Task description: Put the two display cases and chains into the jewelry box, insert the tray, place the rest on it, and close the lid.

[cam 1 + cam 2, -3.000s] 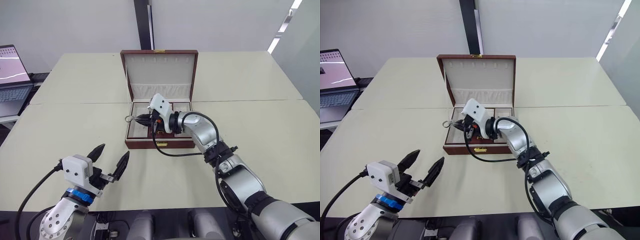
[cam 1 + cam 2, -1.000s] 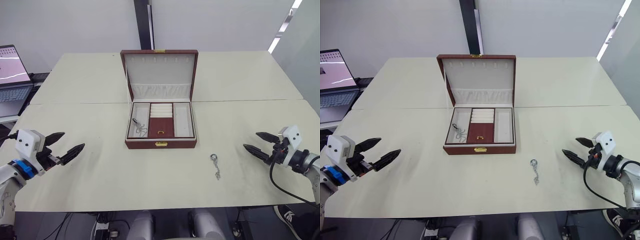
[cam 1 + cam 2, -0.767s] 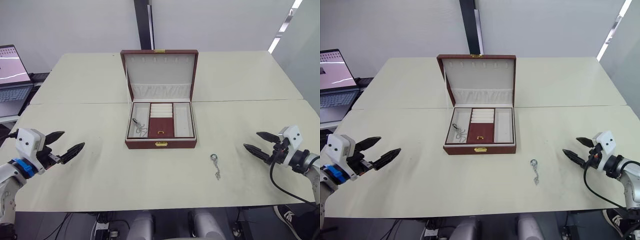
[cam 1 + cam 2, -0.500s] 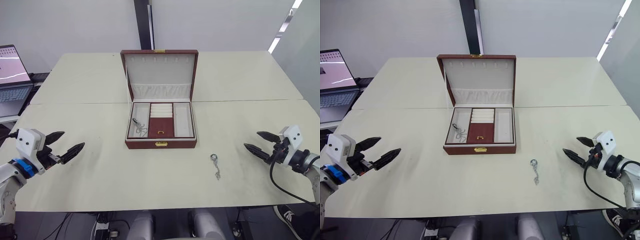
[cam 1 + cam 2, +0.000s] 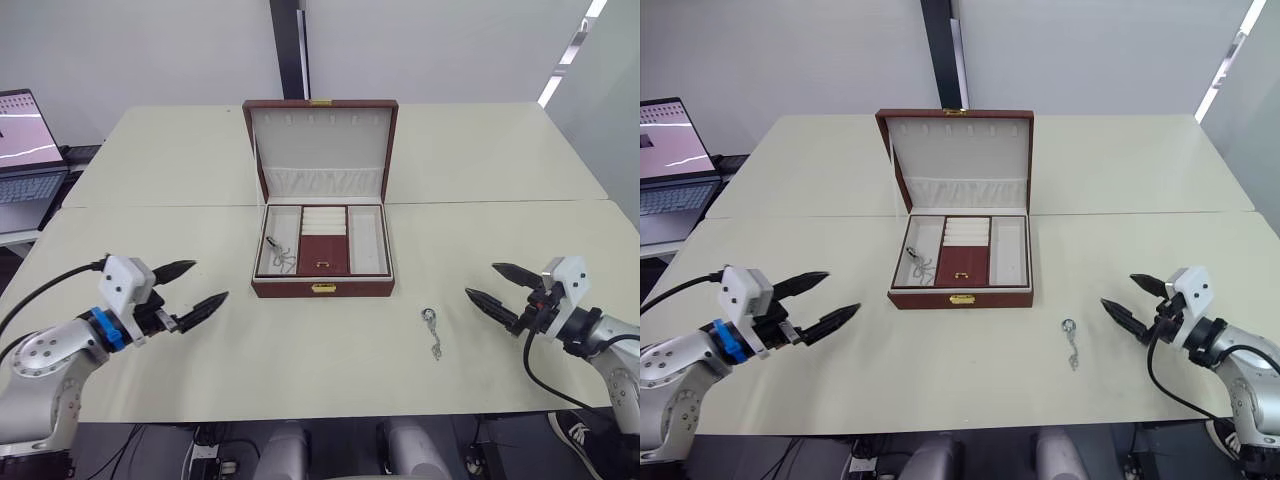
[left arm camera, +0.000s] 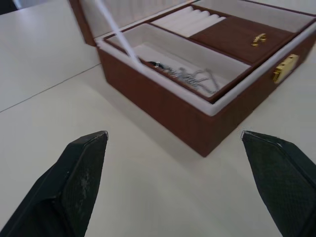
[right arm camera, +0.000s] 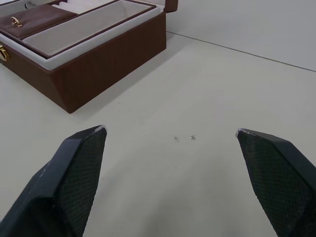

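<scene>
Lying apart: one chain point(image 5: 281, 254) inside the jewelry box point(image 5: 321, 288), one chain point(image 5: 432, 332) outside; both pincers spread, empty.

Head pair: looking forward and down from above over the desk point(image 5: 500, 240), set back far enough to take in the open jewelry box point(image 5: 322, 287) at centre and both arms at the lower corners — same scene in each eye, only slightly offset sideways.

Left wrist: low and close above the desk, facing along the left claw point(image 6: 182, 168) toward the box's front left corner, near enough to see into its compartments.

Right wrist: equally low, aimed along the right claw point(image 7: 173, 168) across bare desk toward the box's right front corner.

Shared by all four — the box and the desk around it.
</scene>
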`<control>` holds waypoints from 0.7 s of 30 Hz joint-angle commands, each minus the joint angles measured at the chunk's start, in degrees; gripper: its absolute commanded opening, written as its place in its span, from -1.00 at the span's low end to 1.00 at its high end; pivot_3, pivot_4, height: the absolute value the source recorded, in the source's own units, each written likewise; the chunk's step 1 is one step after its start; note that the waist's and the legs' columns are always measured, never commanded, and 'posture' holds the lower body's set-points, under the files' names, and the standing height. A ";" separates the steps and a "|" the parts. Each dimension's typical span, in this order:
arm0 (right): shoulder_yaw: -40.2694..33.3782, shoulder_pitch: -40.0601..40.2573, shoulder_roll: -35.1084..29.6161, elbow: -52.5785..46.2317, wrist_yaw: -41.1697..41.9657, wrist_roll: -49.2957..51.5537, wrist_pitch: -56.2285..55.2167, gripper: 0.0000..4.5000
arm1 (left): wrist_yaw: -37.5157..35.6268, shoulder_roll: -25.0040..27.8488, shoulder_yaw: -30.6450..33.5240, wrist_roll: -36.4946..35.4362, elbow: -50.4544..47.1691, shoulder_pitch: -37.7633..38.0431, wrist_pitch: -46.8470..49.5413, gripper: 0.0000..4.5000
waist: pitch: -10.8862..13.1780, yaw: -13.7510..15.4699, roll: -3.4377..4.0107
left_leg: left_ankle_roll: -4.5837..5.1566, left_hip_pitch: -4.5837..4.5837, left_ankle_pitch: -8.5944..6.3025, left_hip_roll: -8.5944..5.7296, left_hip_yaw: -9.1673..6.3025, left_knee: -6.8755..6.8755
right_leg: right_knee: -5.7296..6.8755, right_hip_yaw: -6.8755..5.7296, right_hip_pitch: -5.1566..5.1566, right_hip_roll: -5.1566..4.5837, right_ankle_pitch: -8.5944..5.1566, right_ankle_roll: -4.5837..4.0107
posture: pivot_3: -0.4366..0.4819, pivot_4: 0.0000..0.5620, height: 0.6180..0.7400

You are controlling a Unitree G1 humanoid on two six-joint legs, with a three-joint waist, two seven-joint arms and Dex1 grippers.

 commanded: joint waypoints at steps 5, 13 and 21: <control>4.83 4.03 4.40 -12.63 -6.80 0.18 2.48 0.99 | -3.00 -2.88 -9.96 0.95 -8.46 -0.96 -1.62 1.00 | 0.00 -0.01 0.00 | 0.00 0.00 0.00 -0.01 -0.01 0.00 | 0.00 0.00 0.00 0.02 0.00 0.00 | -0.05 -0.47 1.00; 10.24 12.16 6.08 -15.55 -10.19 -5.41 -0.47 0.99 | -11.05 -2.44 -16.87 4.65 -5.77 -0.19 -9.52 1.00 | 0.00 0.01 0.00 | 0.00 0.01 0.00 -0.02 0.00 0.00 | -0.01 0.01 0.01 0.05 -0.01 0.00 | -0.05 -0.47 1.00; 13.76 13.74 7.11 -11.40 -12.37 -11.51 -4.74 0.99 | -13.18 -4.11 -20.48 5.99 -3.34 -1.85 -12.81 1.00 | -0.01 0.00 0.00 | 0.00 0.07 0.00 -0.01 0.02 0.00 | -0.01 0.03 0.05 0.08 -0.01 0.01 | -0.05 -0.47 1.00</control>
